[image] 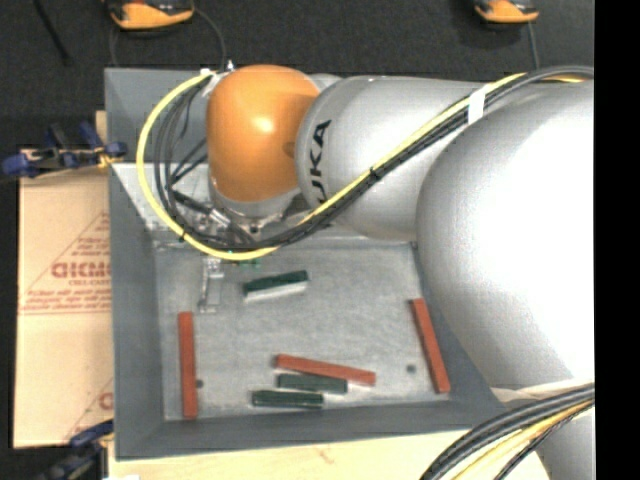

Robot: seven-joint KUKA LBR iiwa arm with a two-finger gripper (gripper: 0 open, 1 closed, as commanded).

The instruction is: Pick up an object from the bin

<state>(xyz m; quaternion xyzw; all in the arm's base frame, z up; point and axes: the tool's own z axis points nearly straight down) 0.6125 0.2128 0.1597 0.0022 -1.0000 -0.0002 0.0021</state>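
Note:
My gripper (212, 288) hangs under the orange wrist cover over the bin's back left part, low above the floor. A short dark green bar (275, 285) with a pale edge lies just to its right, apart from it. A long red stick (187, 363) lies lengthwise along the left wall, in front of the gripper. I see nothing held in the gripper.
Near the front wall lie a red stick (325, 369) and two dark green bars (312, 383) (288, 399) close together. Another red stick (428, 345) lies along the right wall. The big silver arm covers the bin's back and right side.

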